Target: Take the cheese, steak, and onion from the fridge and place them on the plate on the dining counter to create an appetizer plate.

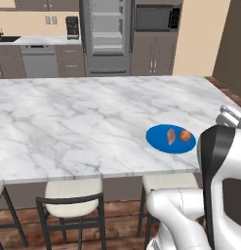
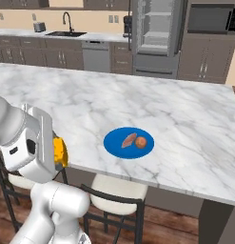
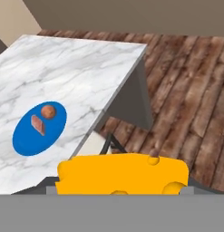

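Note:
My gripper (image 2: 56, 153) is shut on the cheese (image 2: 61, 150), a yellow-orange wedge with holes that sits low in the hand view (image 3: 122, 174). It hangs off the near edge of the dining counter (image 1: 68, 127), to the left of the plate in the right base view. The blue plate (image 1: 158, 141) (image 2: 114, 143) (image 3: 27, 138) lies near that edge. On it rest the flat steak (image 1: 170, 136) (image 2: 129, 140) (image 3: 37, 124) and the round onion (image 1: 185, 135) (image 2: 141, 142) (image 3: 49, 111), side by side. The fridge (image 1: 107, 34) (image 2: 157, 33) stands open at the back wall.
Pale-cushioned stools (image 1: 73, 193) (image 2: 119, 188) are tucked under the counter's near edge, below my hand. A microwave (image 1: 156, 17) is built in right of the fridge. A sink (image 2: 66, 33) sits on the back worktop. Wooden floor (image 3: 190, 90) lies past the counter's end.

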Controlling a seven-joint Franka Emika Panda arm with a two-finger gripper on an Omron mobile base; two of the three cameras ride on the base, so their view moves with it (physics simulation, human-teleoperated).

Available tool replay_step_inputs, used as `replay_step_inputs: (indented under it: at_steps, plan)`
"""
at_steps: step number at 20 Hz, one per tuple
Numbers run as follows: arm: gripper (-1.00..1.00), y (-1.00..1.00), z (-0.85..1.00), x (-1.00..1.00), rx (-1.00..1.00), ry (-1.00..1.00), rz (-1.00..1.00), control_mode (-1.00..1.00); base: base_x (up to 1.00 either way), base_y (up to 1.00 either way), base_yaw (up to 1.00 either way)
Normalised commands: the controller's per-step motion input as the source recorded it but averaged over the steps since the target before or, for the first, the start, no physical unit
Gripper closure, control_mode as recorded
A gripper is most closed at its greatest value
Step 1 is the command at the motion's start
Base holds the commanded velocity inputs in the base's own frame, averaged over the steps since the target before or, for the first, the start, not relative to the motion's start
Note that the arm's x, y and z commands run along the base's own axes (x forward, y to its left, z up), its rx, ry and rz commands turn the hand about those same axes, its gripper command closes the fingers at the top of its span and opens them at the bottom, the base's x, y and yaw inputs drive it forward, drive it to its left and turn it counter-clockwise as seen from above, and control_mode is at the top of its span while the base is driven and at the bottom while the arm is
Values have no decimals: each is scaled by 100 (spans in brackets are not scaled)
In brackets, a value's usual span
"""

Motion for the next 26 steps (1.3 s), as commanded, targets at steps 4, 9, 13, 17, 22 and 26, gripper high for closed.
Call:
replay_step_inputs:
  at_steps: [4, 9, 13, 17, 22, 26]
  plan:
    - [100, 0, -1, 88, 2, 7, 0, -100, 0, 0, 0]
    - [100, 2, 0, 76, 5, 9, 0, -100, 0, 0, 0]
    - [100, 14, -32, 100, 13, 9, 2, -100, 0, 0, 0]
    - [100, 16, -44, 100, 16, 7, 8, -100, 0, 0, 0]
    - [100, 10, -49, 96, 7, 11, 9, -100, 0, 0, 0]
    - [100, 4, -39, 73, 0, 20, 13, -100, 0, 0, 0]
